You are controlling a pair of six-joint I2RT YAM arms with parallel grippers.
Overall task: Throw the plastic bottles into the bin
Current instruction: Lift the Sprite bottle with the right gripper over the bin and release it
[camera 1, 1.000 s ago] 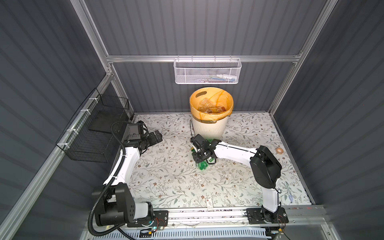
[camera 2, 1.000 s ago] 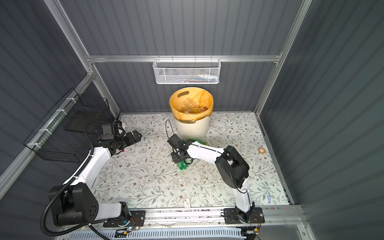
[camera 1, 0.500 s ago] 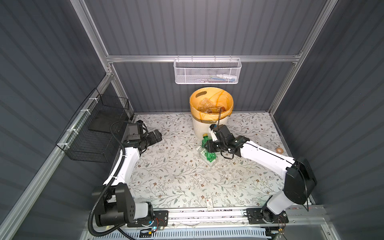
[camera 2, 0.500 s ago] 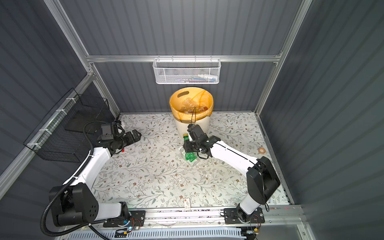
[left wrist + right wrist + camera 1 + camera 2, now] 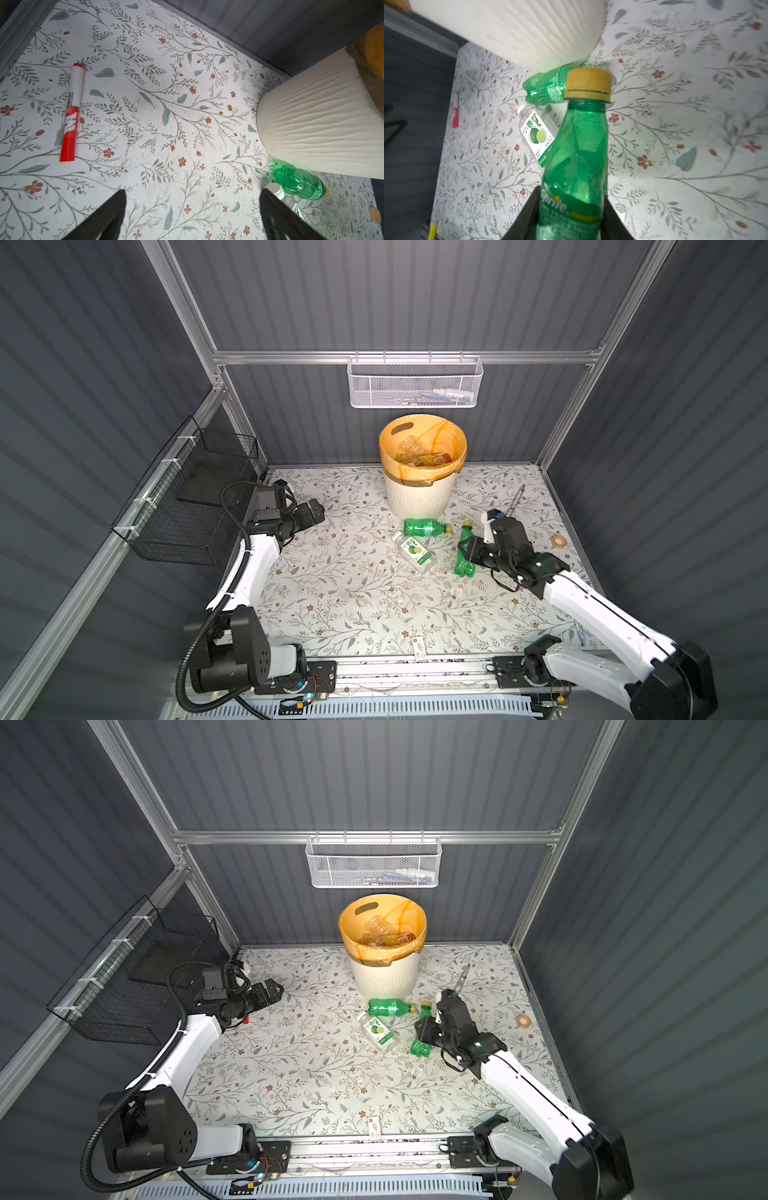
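Observation:
My right gripper is shut on a green Sprite bottle with a yellow cap, held just above the floor to the right of the bin's base. The wrist view shows its body clamped between the black fingers. Beside it lie a second green bottle against the bin and a clear lime-label bottle. The cream ribbed bin, lined with an orange bag, holds several bottles. At far left my left gripper is open and empty, its fingers wide apart over bare floor.
A white mesh basket hangs on the back wall above the bin. A black wire basket is fixed to the left wall. A red-and-white marker pen lies near the left gripper. A tape roll and a white card lie on the floor.
My right arm has swung to the right with the green Sprite bottle in its grip, uncovering the two bottles lying by the bin. The left arm has not moved.

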